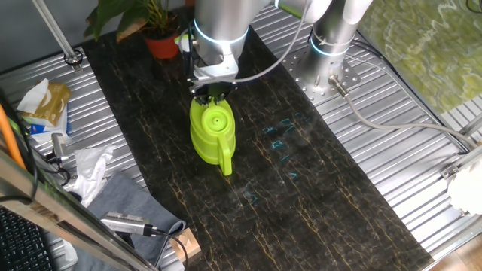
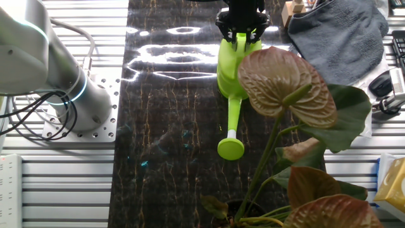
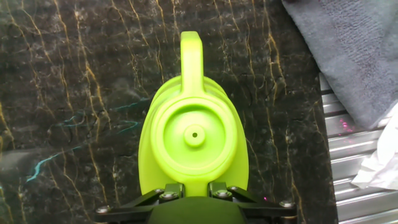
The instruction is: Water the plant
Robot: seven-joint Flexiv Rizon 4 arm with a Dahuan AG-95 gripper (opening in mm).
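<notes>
Fixed-view inventory, left to right.

Crumpled bags (image 1: 41, 102) and white paper (image 1: 92, 167): on the ribbed metal table (image 1: 422, 188), left of the mat.

Grey cloth (image 1: 124, 199): overlapping the dark marbled mat's (image 1: 301, 188) left edge, near corner.

Plant (image 1: 151, 22): red-orange pot at the mat's far left corner, upright, not far from the can's spout; leaves spread leftward.

Lime-green watering can (image 1: 212, 132): upright mid-mat, handle towards the near edge, spout (image 2: 231, 123) towards the plant in the other fixed view.

Gripper (image 1: 211, 92): directly over the can's spout side, fingers slightly parted and low against its top; whether they grip it, cannot tell.

Arm base (image 1: 331, 45): bolted on the table right of the mat's far end, cables trailing.
</notes>
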